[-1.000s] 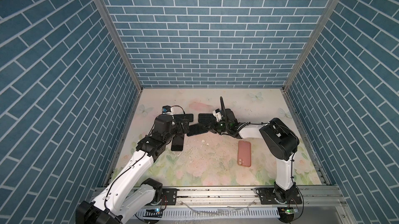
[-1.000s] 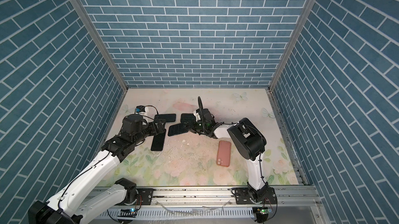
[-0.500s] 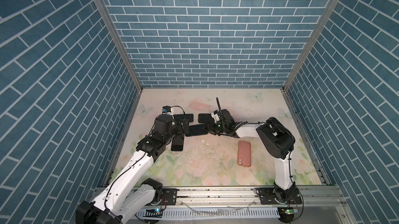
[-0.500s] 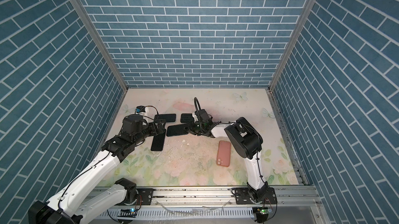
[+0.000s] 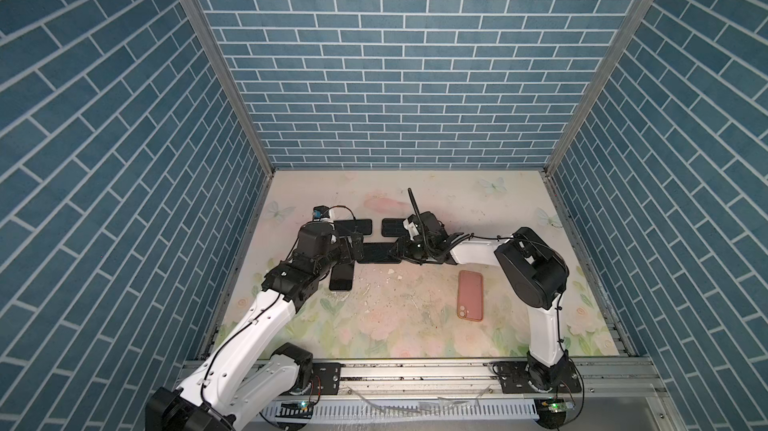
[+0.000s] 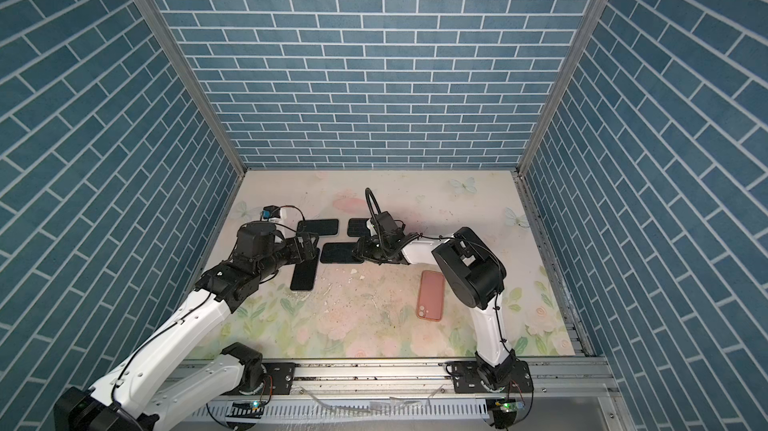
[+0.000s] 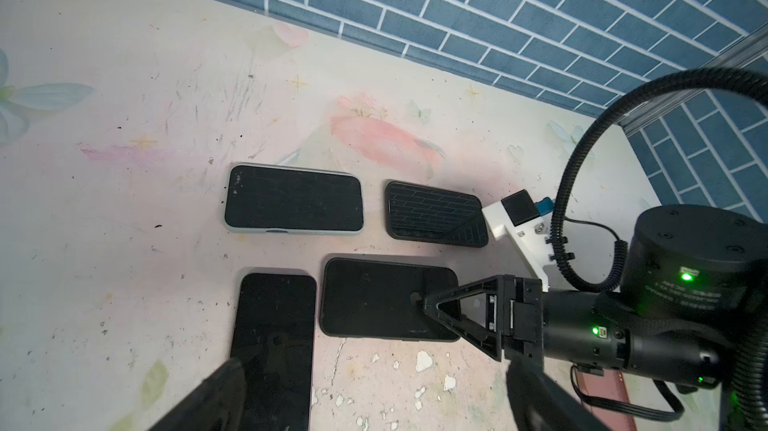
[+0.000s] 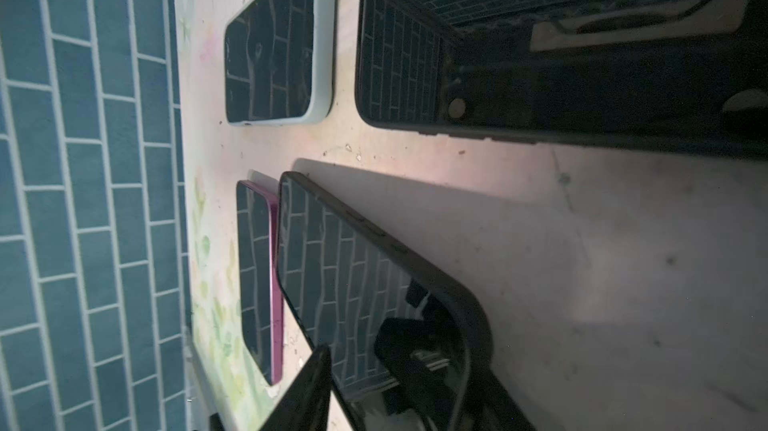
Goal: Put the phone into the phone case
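I see black-cased phone (image 7: 386, 298) flat on surface (image 7: 124, 75), looks done | right fingers (image 7: 430, 299) at its end, can't tell grip | left fingers (image 7: 216, 395) wide, empty | purple phone (image 7: 274, 333) bare

place: probably robot lab cell | cues: brick-print walls (image 5: 395, 75), aluminium rail (image 5: 415, 371), floral mat (image 5: 395, 325)

Top cams high, front; wrists low over table (image 7: 124, 75).
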`<state>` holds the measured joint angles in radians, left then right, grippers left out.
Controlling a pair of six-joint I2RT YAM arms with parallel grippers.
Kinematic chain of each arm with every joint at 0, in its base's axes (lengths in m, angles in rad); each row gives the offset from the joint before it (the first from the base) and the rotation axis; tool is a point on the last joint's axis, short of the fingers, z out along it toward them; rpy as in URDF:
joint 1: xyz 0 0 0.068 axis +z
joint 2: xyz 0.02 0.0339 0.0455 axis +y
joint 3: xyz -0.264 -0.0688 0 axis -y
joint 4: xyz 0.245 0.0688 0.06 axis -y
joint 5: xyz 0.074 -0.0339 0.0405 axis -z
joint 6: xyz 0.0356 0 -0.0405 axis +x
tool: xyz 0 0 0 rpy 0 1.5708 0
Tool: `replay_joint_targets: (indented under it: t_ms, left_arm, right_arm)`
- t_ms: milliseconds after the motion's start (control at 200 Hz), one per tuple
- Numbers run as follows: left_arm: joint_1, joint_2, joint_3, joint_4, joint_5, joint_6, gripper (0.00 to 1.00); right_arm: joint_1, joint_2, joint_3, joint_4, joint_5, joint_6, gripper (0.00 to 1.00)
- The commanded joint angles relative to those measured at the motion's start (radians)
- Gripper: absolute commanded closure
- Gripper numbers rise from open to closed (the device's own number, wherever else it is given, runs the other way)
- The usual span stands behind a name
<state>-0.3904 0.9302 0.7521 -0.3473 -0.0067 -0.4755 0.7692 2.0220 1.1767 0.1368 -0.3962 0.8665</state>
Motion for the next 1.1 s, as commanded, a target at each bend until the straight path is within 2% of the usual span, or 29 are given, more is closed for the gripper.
replay_joint_targets:
  t_ms: [0, 175, 355, 565, 690, 825, 1095]
  left_arm:
    - [0.005, -0.016, 0.018, -0.07, -0.027, -0.012, 0.0]
    - [0.005, 0.006, 0.054, -0.217, -0.049, -0.06, 0.01]
    - [0.005, 0.141, 0.143, -0.458, -0.093, -0.102, 0.0]
    - [0.005, 0.28, 0.17, -0.581, -0.083, -0.113, 0.0]
    - [0.005, 0.378, 0.176, -0.605, -0.086, -0.109, 0.01]
    - [0.003, 0.46, 0.171, -0.554, -0.066, -0.105, 0.0]
    - [0.001, 0.629, 0.198, -0.487, -0.074, -0.077, 0.0]
  right_arm:
    - [0.003, -0.031, 0.009, -0.173, 0.094, -0.077, 0.44]
    - [0.004, -0.086, 0.031, -0.234, 0.142, -0.12, 0.39]
    - [0.004, -0.151, 0.026, -0.241, 0.148, -0.162, 0.39]
    - [0.002, -0.248, -0.044, -0.215, 0.15, -0.197, 0.39]
    - [0.001, -0.304, -0.091, -0.208, 0.149, -0.223, 0.39]
    - [0.001, -0.337, -0.125, -0.189, 0.116, -0.246, 0.39]
    - [0.002, -0.328, -0.164, -0.172, -0.038, -0.261, 0.39]
